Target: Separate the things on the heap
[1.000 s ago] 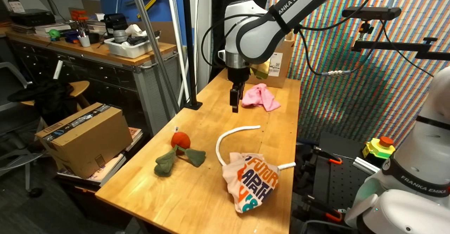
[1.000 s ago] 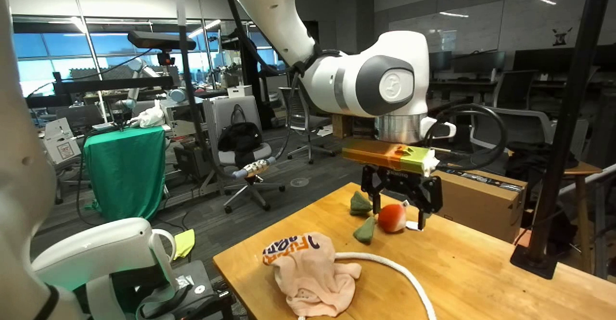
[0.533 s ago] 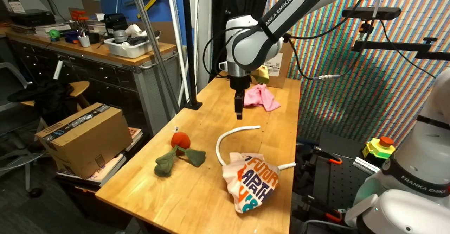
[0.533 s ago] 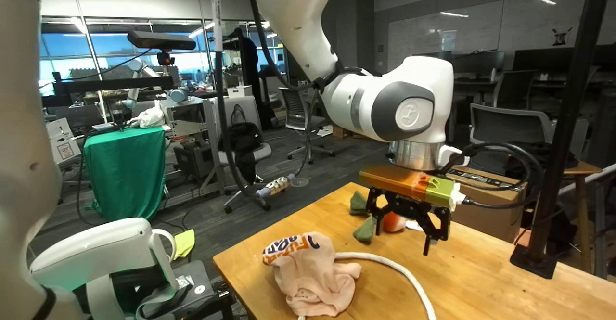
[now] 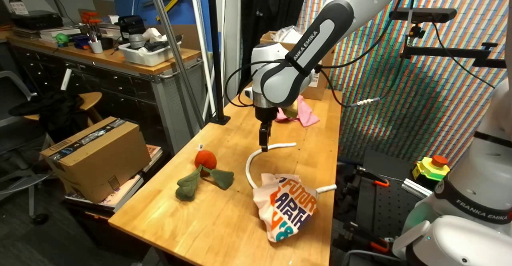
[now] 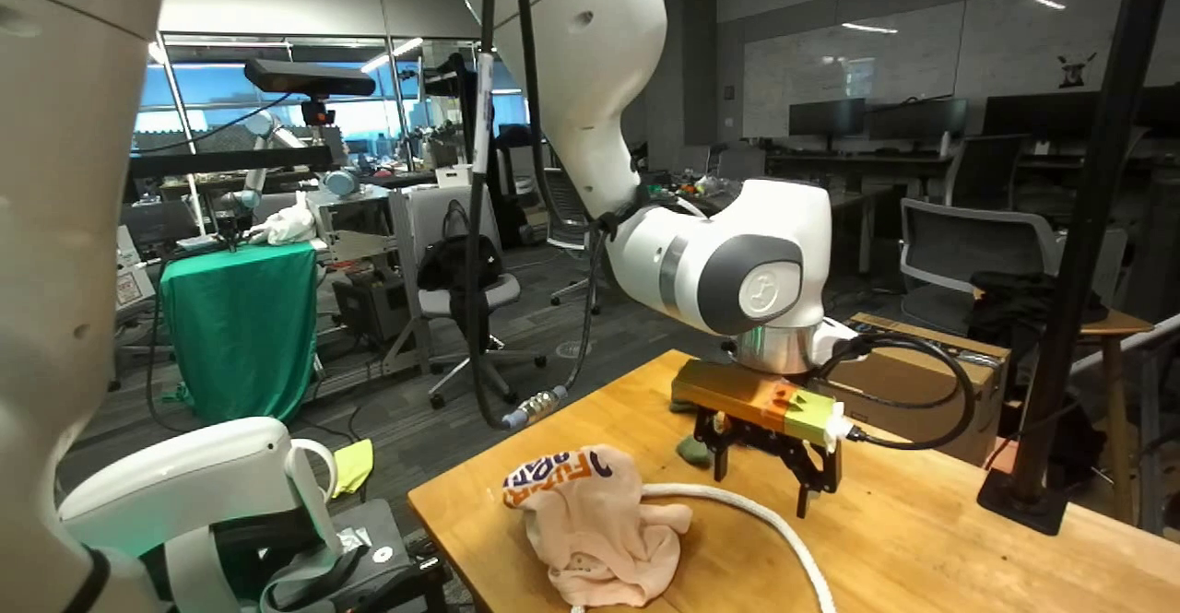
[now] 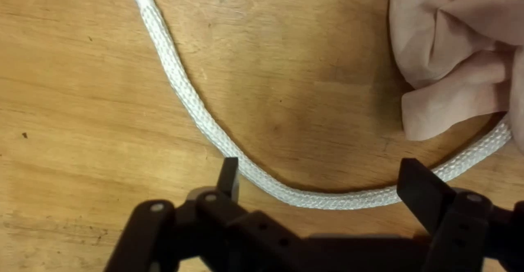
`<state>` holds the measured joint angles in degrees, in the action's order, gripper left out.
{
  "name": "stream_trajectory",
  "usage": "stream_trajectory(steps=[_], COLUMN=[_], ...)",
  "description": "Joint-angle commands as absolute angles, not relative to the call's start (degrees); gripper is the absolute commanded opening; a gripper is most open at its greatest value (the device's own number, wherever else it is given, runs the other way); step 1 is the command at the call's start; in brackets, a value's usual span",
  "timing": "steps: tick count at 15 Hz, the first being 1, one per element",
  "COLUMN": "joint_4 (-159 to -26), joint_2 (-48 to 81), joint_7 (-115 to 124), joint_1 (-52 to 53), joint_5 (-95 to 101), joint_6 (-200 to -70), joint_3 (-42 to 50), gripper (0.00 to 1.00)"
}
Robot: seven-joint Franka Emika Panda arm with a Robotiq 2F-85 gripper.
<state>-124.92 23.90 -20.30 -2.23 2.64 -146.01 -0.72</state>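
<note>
Worktop [image 5: 216, 226]: plain wood, stuff spread about, pink cloth [image 5: 308, 115] sitting well apart from the red ball [image 5: 206, 159] and green piece [image 5: 189, 185].
Claw [image 6: 761, 497]: spread wide, nothing in it, hanging over the white cord [image 7: 203, 120].
White cord: lies mostly along the squeeze direction, so gripping at this angle might just bow it.
Printed bag [image 5: 286, 208]: covers part of it, so tugging could drag both off the edge imo.

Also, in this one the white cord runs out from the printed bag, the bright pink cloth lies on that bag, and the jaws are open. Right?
Not the bright pink cloth: an exterior view shows it apart from the printed bag, farther along the table, in front of a cardboard box. The rest holds: the white cord runs out from the bag, and the jaws are open.
</note>
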Motion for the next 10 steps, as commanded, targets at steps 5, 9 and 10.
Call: stream_trajectory(steps=[5,9,10], joint_4=[-123.2,-121.3,-120.7], joint_2=[28.7,29.4,29.6], joint_7=[-13.5,-14.0,-14.3], joint_1=[-1.8,-3.3,-3.7], joint_5=[8.5,9.3,9.2], joint_6=[-151.2,-150.2,-150.1], joint_3=[2.0,3.3,3.4], gripper=[1.00,1.00,1.00])
